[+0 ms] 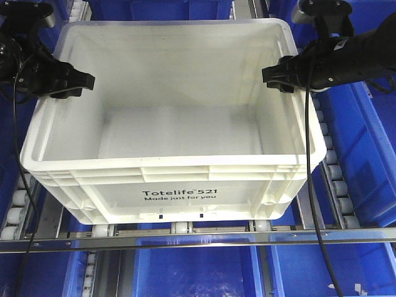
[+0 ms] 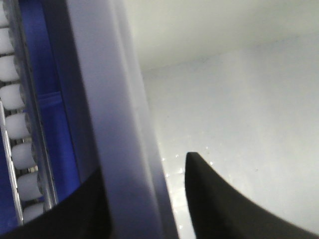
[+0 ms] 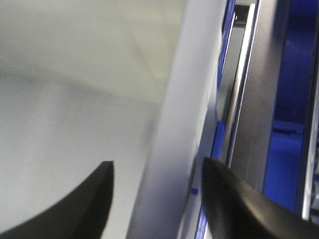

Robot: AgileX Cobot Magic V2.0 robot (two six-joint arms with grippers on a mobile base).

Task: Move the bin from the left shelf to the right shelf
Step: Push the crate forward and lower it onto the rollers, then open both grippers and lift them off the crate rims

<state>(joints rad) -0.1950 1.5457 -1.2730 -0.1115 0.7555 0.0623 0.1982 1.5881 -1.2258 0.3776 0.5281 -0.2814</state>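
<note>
Here we are at the grasp: the bin [image 1: 173,133], white with the black "Totelife 521" lettering on its near face, sits on the roller shelf [image 1: 337,185], its near edge just behind the metal front rail [image 1: 198,238]. The left gripper [image 1: 77,83] straddles the bin's left rim, one finger inside the wall and one outside, and the left wrist view confirms it, the rim [image 2: 119,134] running up between the two dark fingers [image 2: 219,199]. Same story at the bin's right rim: the right gripper [image 1: 279,75] has its jaws set either side of the wall [image 3: 174,149]. Neither looks pinched on yet, though contact itself is too blurred to swear by.

So the step in hand, I'd judge, is securing a two-sided hold. Next comes a level, matched lift clear of the rollers, then a carry to the right of the bin, over the blue bins [image 1: 371,154].

The right-hand shelf slot isn't visible, and the bin's far rim runs just below the frame's top edge
</note>
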